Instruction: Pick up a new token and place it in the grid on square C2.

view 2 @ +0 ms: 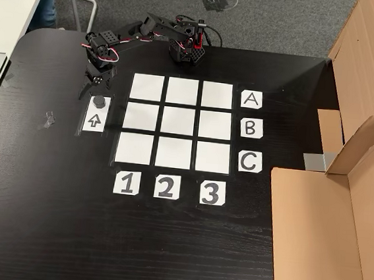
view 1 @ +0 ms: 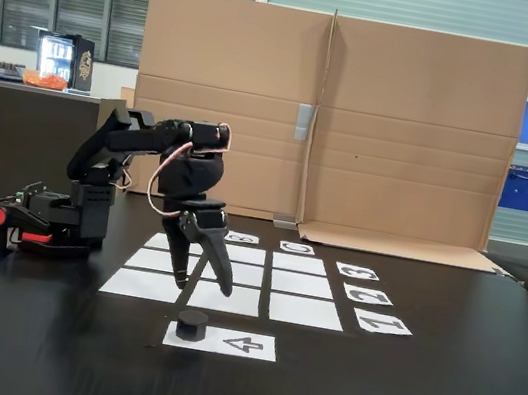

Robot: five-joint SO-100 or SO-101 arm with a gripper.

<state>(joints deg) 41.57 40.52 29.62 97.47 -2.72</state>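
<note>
The black puck token (view 1: 191, 324) (view 2: 99, 100) stands on the end of a white sheet printed with an arrow (view 1: 244, 344) (view 2: 94, 120), beside the grid. My gripper (view 1: 204, 287) (view 2: 94, 90) hangs open a little above the table, fingers pointing down, just over and behind the token and not touching it. Nothing is between its fingers. The grid (view 1: 241, 275) (view 2: 177, 122) is nine white rectangles. Square C2 (view 1: 302, 284) (view 2: 174, 152) lies bare in row C, under column 2.
The arm's base (view 1: 53, 218) (view 2: 185, 50) sits at the grid's A side. Paper labels A, B, C (view 2: 250, 127) and 1, 2, 3 (view 2: 166, 187) edge the grid. A folded cardboard wall (view 1: 328, 117) (view 2: 341, 194) stands past the column 3 side.
</note>
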